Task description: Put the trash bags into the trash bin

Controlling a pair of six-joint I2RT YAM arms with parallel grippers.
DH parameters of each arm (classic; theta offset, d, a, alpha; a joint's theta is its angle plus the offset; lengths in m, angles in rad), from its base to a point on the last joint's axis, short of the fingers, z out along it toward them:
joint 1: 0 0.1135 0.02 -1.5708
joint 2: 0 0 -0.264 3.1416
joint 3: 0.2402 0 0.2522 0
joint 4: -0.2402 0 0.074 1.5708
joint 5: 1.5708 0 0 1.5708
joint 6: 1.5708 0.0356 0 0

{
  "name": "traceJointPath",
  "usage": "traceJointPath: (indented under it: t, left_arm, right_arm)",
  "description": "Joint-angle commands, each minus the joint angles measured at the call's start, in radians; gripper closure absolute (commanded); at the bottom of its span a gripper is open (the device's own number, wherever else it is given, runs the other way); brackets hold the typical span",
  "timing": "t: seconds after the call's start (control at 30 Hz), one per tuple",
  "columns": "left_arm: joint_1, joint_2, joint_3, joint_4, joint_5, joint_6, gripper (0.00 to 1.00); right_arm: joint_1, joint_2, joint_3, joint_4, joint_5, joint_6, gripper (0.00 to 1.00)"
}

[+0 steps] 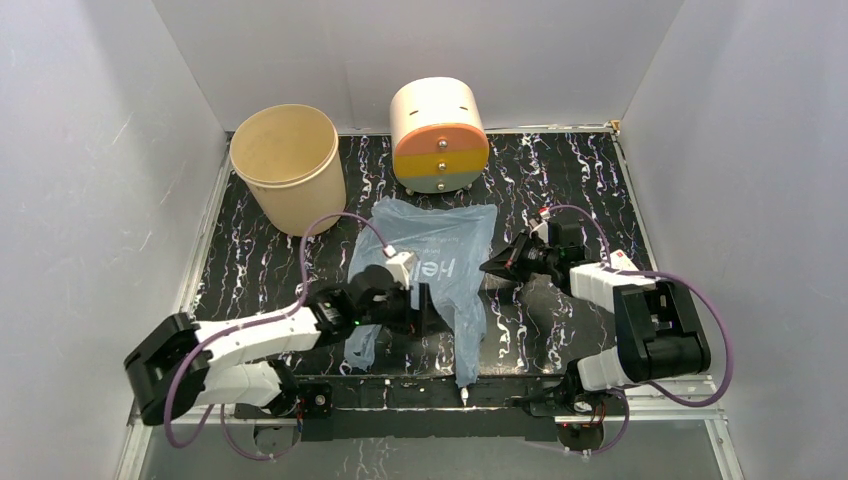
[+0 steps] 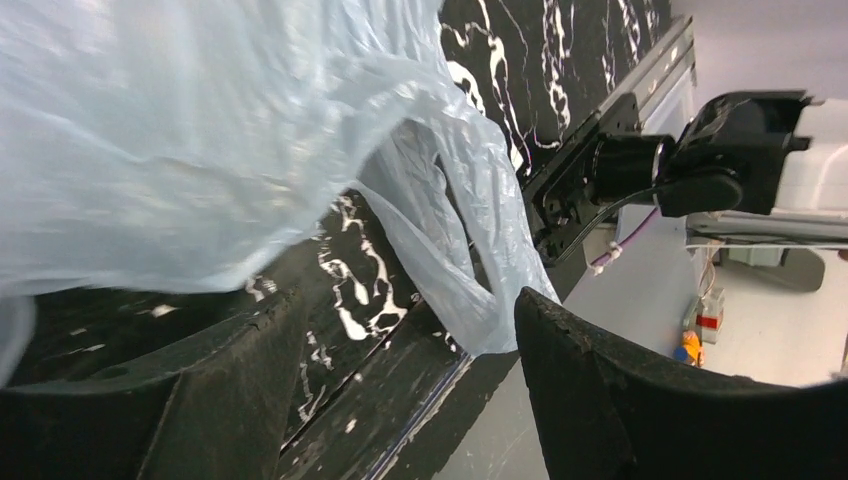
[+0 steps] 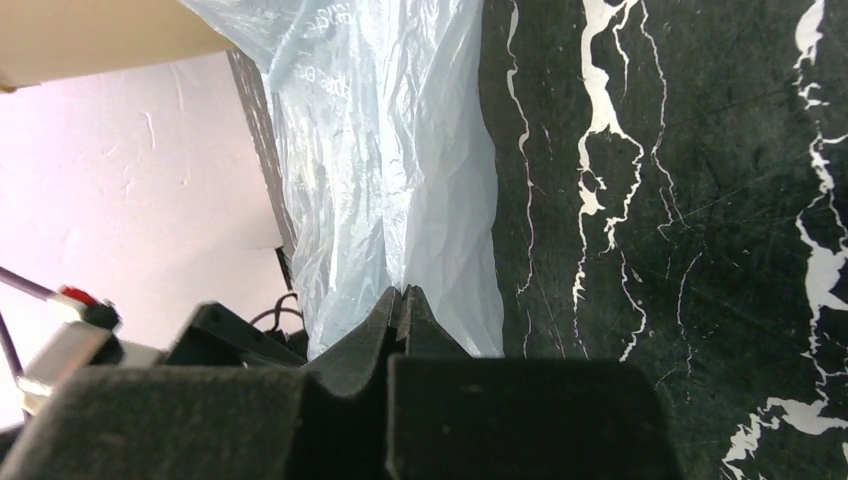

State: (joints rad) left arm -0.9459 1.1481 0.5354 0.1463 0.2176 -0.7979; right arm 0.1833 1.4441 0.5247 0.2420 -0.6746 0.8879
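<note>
The trash bags (image 1: 440, 240): where are they, and which way do they run?

— One pale-blue film bag, flat on the black marbled desk (image 1: 580, 190) in the middle. Its long axis goes from far to near. The broad end lies toward the cream cylinder (image 1: 440, 135), and a narrow twisted tail reaches the near edge.

And the left claw (image 1: 418, 312)?

— Jaws wide apart, low over the bag's near-left part. In the wrist view the film sits just beyond the fingers (image 2: 600, 400), none of it clamped.

The right claw (image 1: 490, 268)?

— Closed tight, fingertips (image 3: 400, 300) pressed together at the bag's right edge. I cannot tell whether any film is pinched between them.

The trash bin (image 1: 288, 170)?

— Upright at the far left of the desk, mouth up, apart from the bag. The cylinder stands to its right, just past the bag's far end. Bare desk lies between the bag and the bin.
</note>
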Motion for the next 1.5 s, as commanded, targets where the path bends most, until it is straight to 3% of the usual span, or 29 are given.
traceJointPath:
  t: [0.0, 0.2, 0.27, 0.37, 0.47, 0.5, 0.63, 0.73, 0.83, 0.93, 1.0, 1.2, 1.4, 1.47]
  left_arm:
    - [-0.139, 0.118, 0.058, 0.172, -0.097, -0.062, 0.27]
    - [-0.182, 0.288, 0.085, 0.321, -0.069, -0.090, 0.28]
    - [-0.200, 0.320, 0.099, 0.356, -0.033, -0.089, 0.33]
    - [-0.217, 0.337, 0.129, 0.312, -0.052, -0.055, 0.63]
    - [-0.218, 0.312, 0.160, 0.057, -0.197, 0.020, 0.94]
    - [-0.218, 0.300, 0.171, -0.008, -0.241, 0.045, 1.00]
    - [-0.218, 0.267, 0.187, -0.126, -0.241, 0.123, 1.00]
    - [-0.218, 0.283, 0.201, -0.087, -0.181, 0.133, 1.00]
    - [-0.218, 0.326, 0.245, -0.031, -0.128, 0.131, 1.00]
    - [-0.218, 0.367, 0.307, -0.009, -0.089, 0.139, 1.00]
    - [-0.218, 0.375, 0.333, 0.004, -0.079, 0.134, 1.00]
    - [-0.205, 0.357, 0.384, -0.003, -0.101, 0.139, 1.00]
    - [-0.173, 0.292, 0.330, 0.063, -0.114, 0.095, 1.00]
    - [-0.156, 0.265, 0.311, 0.069, -0.132, 0.074, 1.00]
  right_arm:
    - [-0.008, -0.058, -0.014, 0.026, 0.057, 0.040, 1.00]
    - [-0.013, -0.083, -0.042, 0.026, 0.070, 0.052, 1.00]
    - [-0.018, -0.087, -0.045, 0.024, 0.068, 0.049, 1.00]
    - [-0.042, -0.094, -0.032, -0.008, 0.069, 0.022, 1.00]
    - [-0.111, -0.106, 0.004, -0.072, 0.067, -0.040, 1.00]
    - [-0.137, -0.107, 0.027, -0.099, 0.068, -0.075, 1.00]
    - [-0.222, -0.088, 0.131, -0.237, 0.085, -0.202, 1.00]
    - [-0.232, -0.035, 0.181, -0.229, -0.060, -0.254, 0.99]
    - [-0.232, 0.004, 0.210, -0.254, -0.188, -0.278, 0.68]
    - [-0.232, -0.088, 0.186, -0.350, -0.049, -0.301, 0.39]
    - [-0.232, -0.179, 0.172, -0.416, 0.043, -0.324, 0.28]
    - [-0.232, -0.444, 0.056, -0.426, 0.056, -0.282, 0.30]
    - [-0.230, -0.878, -0.237, -0.158, 0.021, -0.253, 0.33]
    - [-0.221, -0.953, -0.288, -0.071, -0.011, -0.230, 0.32]
